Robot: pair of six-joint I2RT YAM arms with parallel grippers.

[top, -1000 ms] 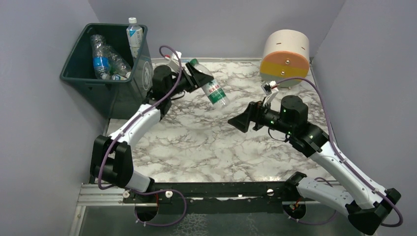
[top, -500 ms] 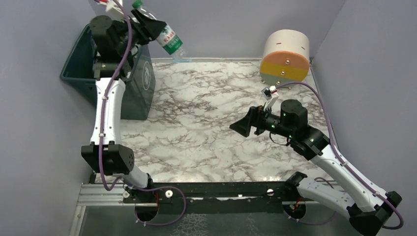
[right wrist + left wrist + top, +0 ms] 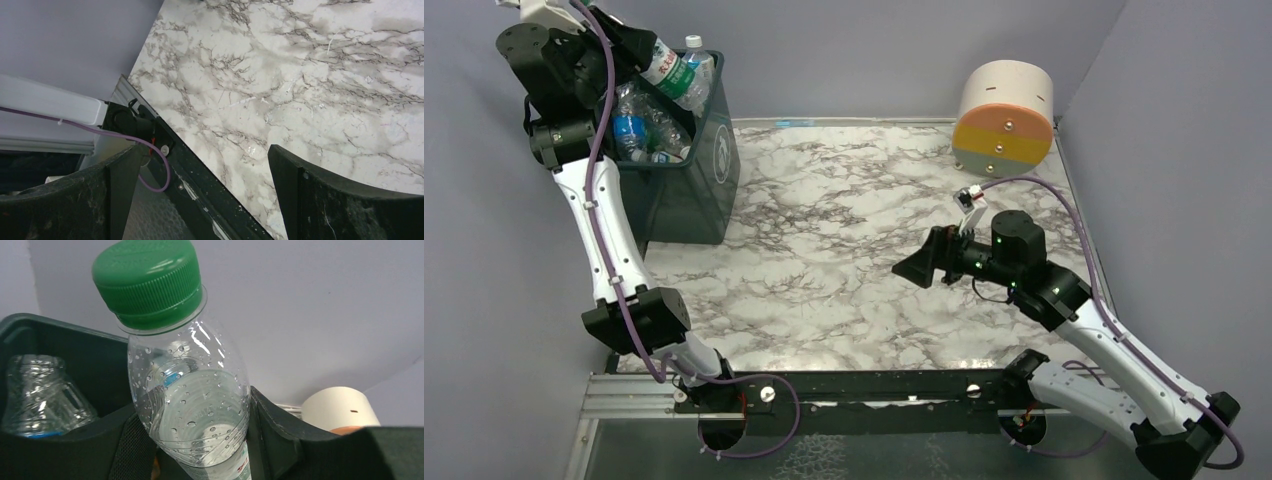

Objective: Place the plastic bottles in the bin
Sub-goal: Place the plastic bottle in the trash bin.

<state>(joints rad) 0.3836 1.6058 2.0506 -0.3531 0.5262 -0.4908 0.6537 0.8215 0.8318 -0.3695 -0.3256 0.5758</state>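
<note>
Held a clear bottle [image 3: 671,72] with a green cap [image 3: 150,282] in the left jaws, pinched on its body below the shoulder, droplets beading inside the plastic. Poised it on the left arm [image 3: 604,220] above the open top of the dark green bin [image 3: 689,200] at ten o'clock of the desk [image 3: 824,270], tilted with its base toward four o'clock and its green, red and white label showing. Counted other bottles already inside the bin: a crumpled clear bottle [image 3: 631,125] with a blue label, lying low against the wall, and a white-capped bottle [image 3: 694,45] standing at the far right corner, just beside the held one. Hung the right jaws spread wide, nothing between them, above bare marble near the middle of the desk, fingers [image 3: 325,200] well apart and the opening turned toward nine o'clock, right arm [image 3: 1064,300] reaching in from five o'clock. Noted the cream, orange and yellow cylinder [image 3: 1004,115] lying on its side at one o'clock, against the back wall, well apart from both arms.
</note>
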